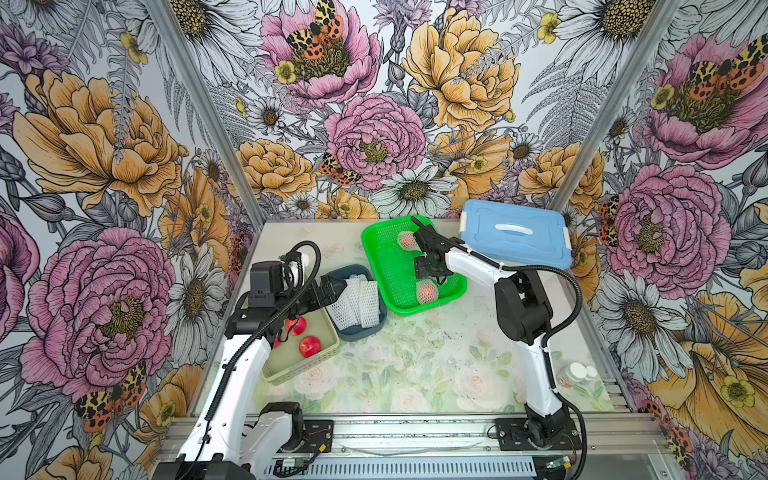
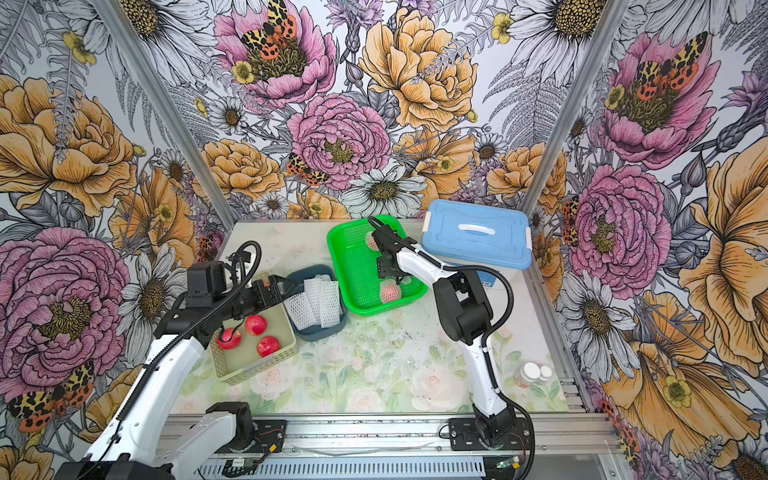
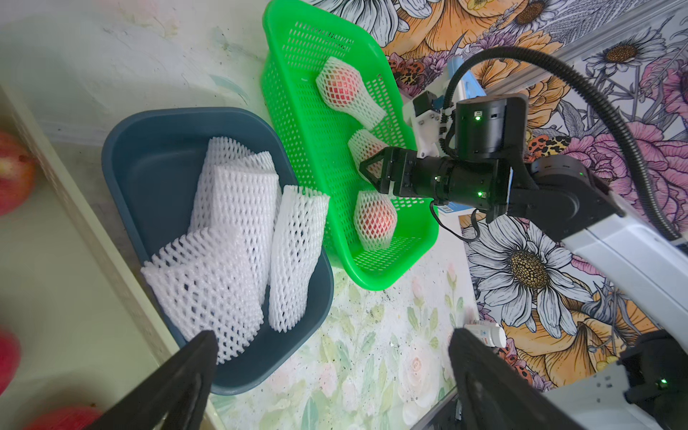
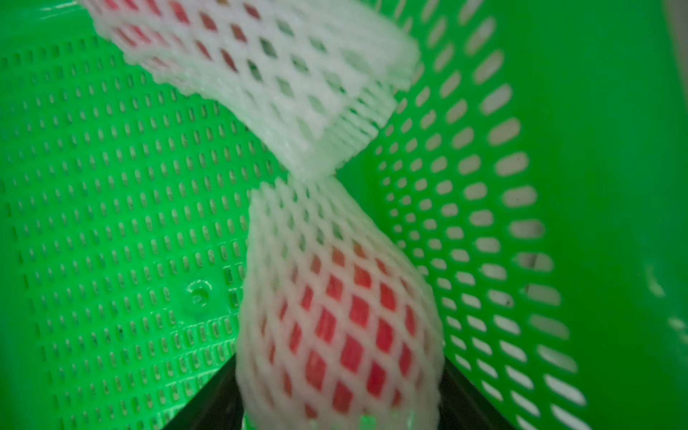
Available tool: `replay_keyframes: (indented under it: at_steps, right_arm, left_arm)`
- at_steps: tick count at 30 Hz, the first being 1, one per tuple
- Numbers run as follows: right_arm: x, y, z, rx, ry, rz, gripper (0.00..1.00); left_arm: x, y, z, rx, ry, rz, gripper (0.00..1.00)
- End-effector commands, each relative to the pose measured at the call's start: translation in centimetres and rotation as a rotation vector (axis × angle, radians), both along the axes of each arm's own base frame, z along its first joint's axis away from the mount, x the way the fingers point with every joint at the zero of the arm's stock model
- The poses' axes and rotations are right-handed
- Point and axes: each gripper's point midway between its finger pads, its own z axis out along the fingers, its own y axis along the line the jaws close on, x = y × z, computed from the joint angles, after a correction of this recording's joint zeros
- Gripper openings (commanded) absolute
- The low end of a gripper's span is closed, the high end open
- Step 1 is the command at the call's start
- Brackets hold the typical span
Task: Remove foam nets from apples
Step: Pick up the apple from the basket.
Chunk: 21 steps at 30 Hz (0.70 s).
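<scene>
The right gripper's (image 4: 338, 365) black fingers (image 4: 208, 402) flank a red apple (image 4: 357, 309) wrapped in a white foam mesh net (image 4: 298, 223), near a wall of the green perforated plastic basket (image 4: 111, 186). I cannot tell whether they press it. Two more netted apples (image 3: 344, 87) lie in that basket. The left gripper (image 3: 333, 335) hangs spread wide and empty at the edge of a dark blue plastic tub (image 3: 156, 156) of empty white foam nets (image 3: 231, 223). Beside it, three bare red apples (image 2: 255, 324) sit in a beige slatted tray (image 2: 257, 368).
</scene>
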Motion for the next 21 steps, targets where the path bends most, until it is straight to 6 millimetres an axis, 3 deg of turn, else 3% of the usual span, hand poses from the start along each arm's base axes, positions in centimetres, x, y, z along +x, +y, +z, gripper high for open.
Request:
replay_keyframes:
  at_steps: [1, 8, 15, 21]
  right_arm:
    - [1.2, -0.3, -0.2, -0.035, -0.029, -0.02, 0.71]
    - [1.8, -0.1, 1.6, -0.06, -0.083, -0.009, 0.6]
    - [2.9, 1.4, 7.0, -0.044, -0.209, 0.082, 0.58]
    - [2.0, 2.9, 11.2, 0.022, -0.278, 0.156, 0.56]
  left_arm:
    - [-0.4, -0.6, -0.3, -0.001, -0.007, -0.04, 0.99]
    - [-0.4, -0.7, -0.2, 0.004, -0.009, -0.045, 0.99]
    - [-0.6, -1.1, -0.2, 0.003, -0.01, -0.057, 0.99]
    - [-0.8, -1.5, 0.2, 0.0, -0.022, -0.076, 0.99]
